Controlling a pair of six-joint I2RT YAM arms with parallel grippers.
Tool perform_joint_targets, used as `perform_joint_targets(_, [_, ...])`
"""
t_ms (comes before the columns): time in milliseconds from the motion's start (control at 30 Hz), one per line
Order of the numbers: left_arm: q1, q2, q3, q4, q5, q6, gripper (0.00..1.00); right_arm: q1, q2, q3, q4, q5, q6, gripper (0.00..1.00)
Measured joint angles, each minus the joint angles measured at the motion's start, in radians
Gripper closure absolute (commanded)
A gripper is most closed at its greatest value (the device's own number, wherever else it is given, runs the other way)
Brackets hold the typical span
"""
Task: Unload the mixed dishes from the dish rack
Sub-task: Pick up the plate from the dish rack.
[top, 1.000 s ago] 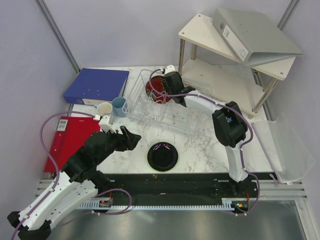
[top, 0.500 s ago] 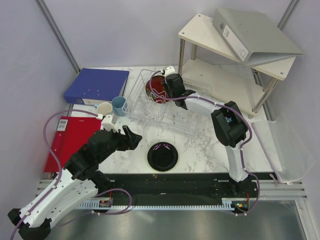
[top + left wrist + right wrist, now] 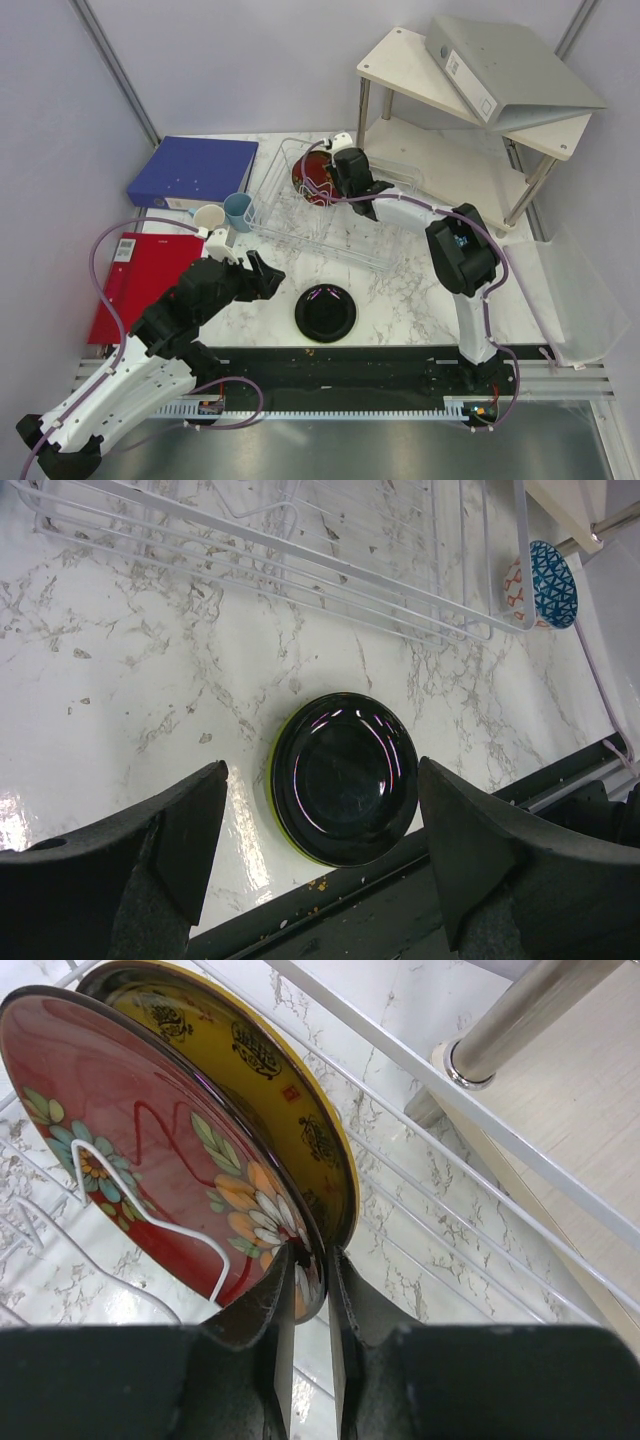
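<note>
The clear dish rack (image 3: 330,228) stands at the back middle. In it a red bowl (image 3: 308,180) with a flower pattern (image 3: 130,1140) stands on edge, and a yellow-brown patterned plate (image 3: 275,1080) stands just behind it. My right gripper (image 3: 336,183) is shut on the red bowl's rim (image 3: 312,1272). My left gripper (image 3: 262,275) is open and empty above the black plate (image 3: 345,775), which lies on the lime-green plate (image 3: 276,802) near the front edge. A cream mug (image 3: 208,217) and a light blue cup (image 3: 238,211) stand left of the rack. A blue patterned bowl (image 3: 540,585) lies past the rack's right end.
A blue binder (image 3: 195,172) lies at the back left and a red folder (image 3: 140,280) at the left. The white two-tier shelf (image 3: 440,100) with a grey binder (image 3: 510,70) on top stands at the back right. A clear plastic bag (image 3: 570,290) lies at the right.
My left gripper has stayed almost still. My right gripper has shifted a little at the red bowl's rim and has closed on it.
</note>
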Motion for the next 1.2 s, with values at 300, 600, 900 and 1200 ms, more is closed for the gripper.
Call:
perform_joint_targets(300, [0.0,0.002,0.0,0.0,0.001,0.0,0.17,0.008,-0.075,-0.072,0.016,-0.008,0.0,1.0])
perform_joint_targets(600, [0.0,0.0,0.0,0.0,0.002,0.0,0.17,0.005,-0.209,-0.128,-0.027,0.014,-0.019,1.0])
perform_joint_targets(900, [0.0,-0.003,0.0,0.001,0.008,0.0,0.17,-0.003,-0.269,-0.165,-0.049,0.015,-0.014,1.0])
perform_joint_targets(1200, [0.0,-0.016,0.0,0.001,0.018,0.0,0.16,-0.005,-0.354,-0.177,-0.165,0.023,0.089,1.0])
